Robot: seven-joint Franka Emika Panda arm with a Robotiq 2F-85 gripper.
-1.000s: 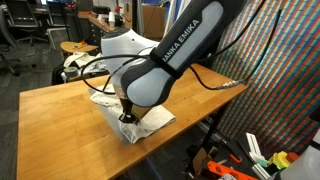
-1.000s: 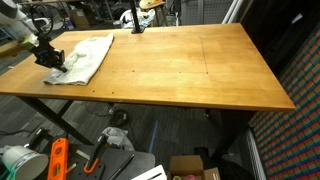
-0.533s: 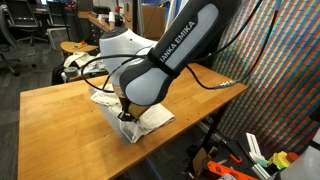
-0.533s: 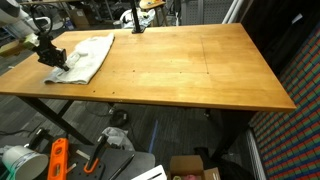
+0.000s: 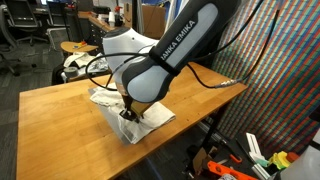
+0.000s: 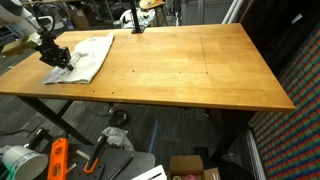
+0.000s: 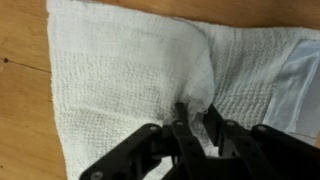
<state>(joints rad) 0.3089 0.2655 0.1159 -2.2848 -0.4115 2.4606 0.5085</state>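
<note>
Exterior view, from behind the arm: the arm (image 5: 165, 60) bends down over the table (image 5: 60, 110), and the gripper (image 5: 127, 115) points straight down onto a white towel (image 5: 155, 120). The towel lies flat-ish near the table's right-hand edge, spreading out on both sides of the gripper. The fingertips are at the cloth, but the arm's bulk hides most of the contact.

Exterior view, across the table: the towel (image 6: 90, 55) lies across the table's left end, rumpled and partly folded. The gripper (image 6: 55, 58) is down on the towel's end nearest the camera. It is too small here to read the fingers.

Wrist view: the towel (image 7: 110, 70) fills most of the picture, with bare table (image 7: 20, 40) along one side. The gripper (image 7: 197, 125) comes in from the bottom. The two black fingers (image 7: 181, 125) stand a narrow gap apart, and a raised fold of towel runs up from between them. The cloth lies in the gap and under both tips. I cannot tell whether the pads really clamp the fold.
</note>
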